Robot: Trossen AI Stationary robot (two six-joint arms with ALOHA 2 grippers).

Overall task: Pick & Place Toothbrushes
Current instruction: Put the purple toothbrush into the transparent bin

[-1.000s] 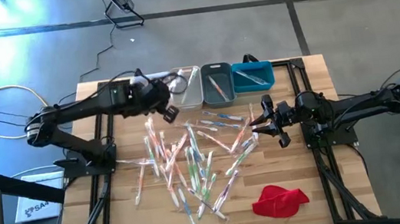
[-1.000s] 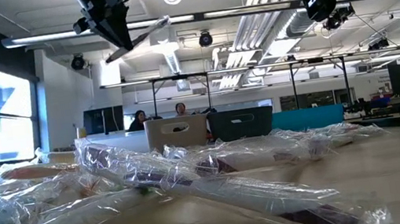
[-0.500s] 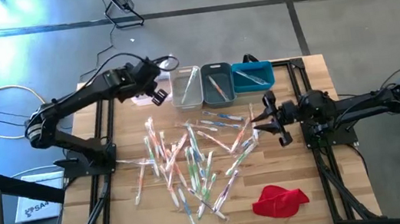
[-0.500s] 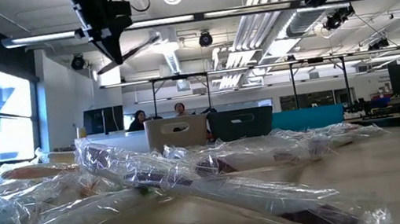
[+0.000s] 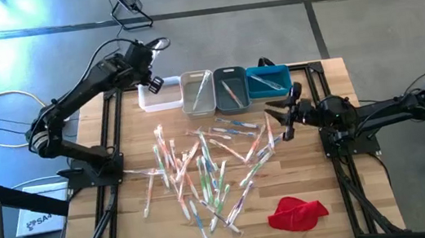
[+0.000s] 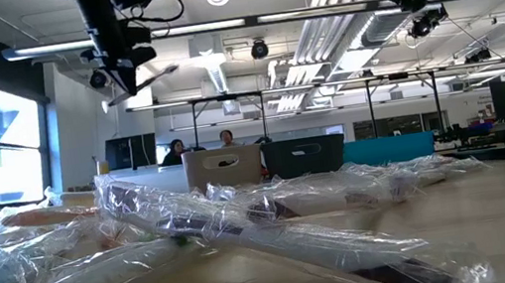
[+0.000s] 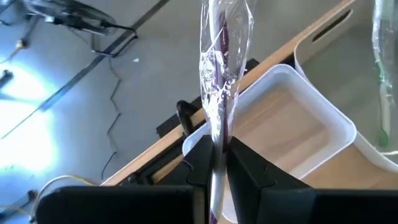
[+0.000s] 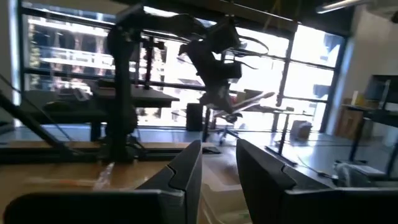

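Dozens of thin, clear-wrapped toothbrushes [image 5: 203, 169] with pink, orange, green, blue or white handles lie scattered on the butcher-block wooden table [image 5: 319, 179], mostly in its middle, criss-crossed and overlapping. By far the larger share of the job looks undone.

Sorting bins, one row along the far edge:
- small rectangular white plastic bin [image 5: 159, 100], at the row's left end; the left wrist view shows its floor bare.
- small rectangular beige plastic bin [image 5: 198, 93]; holds at least one wrapped brush.
- small rectangular grey plastic bin [image 5: 231, 89]; a brush or two inside.
- small rectangular blue plastic bin [image 5: 268, 81]; a wrapped brush lies in it.
A handful at most has been placed.

Left gripper [image 5: 145, 64]: raised above the far left of the table, just beyond the white bin. Its fingers are clamped narrow on one wrapped dark-purple-handled toothbrush [image 7: 219, 81], which stands out past the fingertips over that bin's far rim. Judged step: delivery to the white bin, release not yet made.

Right gripper [image 5: 282, 118]: held above the pile's right fringe, near the blue bin. Fingers a little apart in its wrist view, nothing seen between them.

Crumpled red cloth [image 5: 296, 211]: near right of the table, apart from the pile.
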